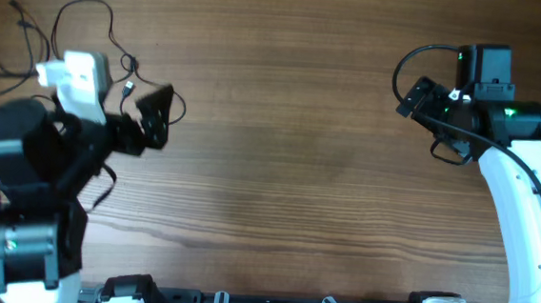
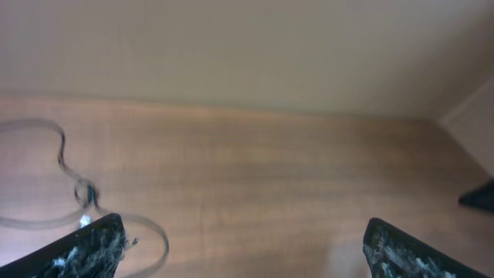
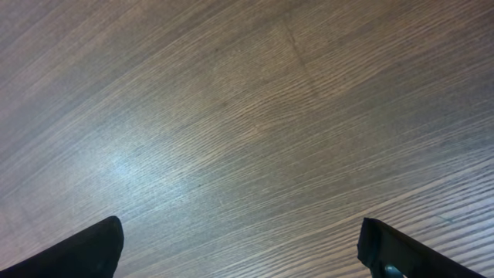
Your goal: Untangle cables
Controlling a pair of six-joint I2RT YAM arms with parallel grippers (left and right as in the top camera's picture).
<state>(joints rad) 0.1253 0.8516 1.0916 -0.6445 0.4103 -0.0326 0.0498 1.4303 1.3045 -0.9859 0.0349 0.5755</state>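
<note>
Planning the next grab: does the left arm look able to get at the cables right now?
Probably yes. The left pincer is open and empty, and the cables lie loose on the table well below its fingers, with nothing covering them.

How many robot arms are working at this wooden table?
2: the black-and-white left arm on the left by the thin black cables, the white right arm on the right.

Our left arm (image 1: 36,154) folded at the elbow, left gripper (image 1: 154,115) with fingers (image 2: 85,249) spread wide and empty, our right arm (image 1: 520,207) stretched forward, right gripper (image 1: 416,93) equally wide, gripping nothing.
</note>
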